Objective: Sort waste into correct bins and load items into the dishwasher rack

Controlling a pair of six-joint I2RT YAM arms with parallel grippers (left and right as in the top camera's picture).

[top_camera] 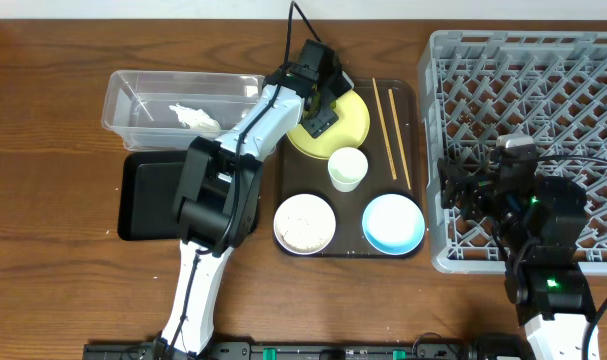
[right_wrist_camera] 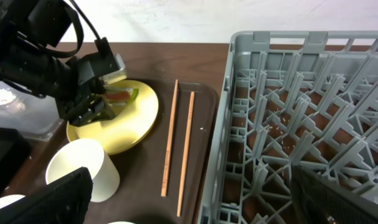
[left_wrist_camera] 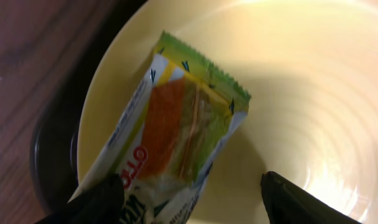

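The green-and-yellow wrapper [left_wrist_camera: 176,134] lies on the yellow plate [left_wrist_camera: 301,93] on the brown serving tray [top_camera: 408,100]. My left gripper [left_wrist_camera: 189,205] is open, low over the plate [top_camera: 355,122], with the wrapper's lower end between its fingers. The left finger overlaps the wrapper's edge. My right gripper [right_wrist_camera: 195,205] is open and empty above the rack's left wall [right_wrist_camera: 217,155]. The white cup [top_camera: 348,168], white bowl [top_camera: 304,222] with pale contents, light blue bowl [top_camera: 393,222] and two chopsticks [top_camera: 388,130] sit on the serving tray. The crumpled napkin [top_camera: 195,117] lies in the clear tub [top_camera: 133,95].
The flat black tray [top_camera: 148,195] lies in front of the tub, left of the serving tray. The grey dishwasher rack [top_camera: 543,90] fills the right side and holds no dishes. My left arm stretches from the front edge across the serving tray's left end.
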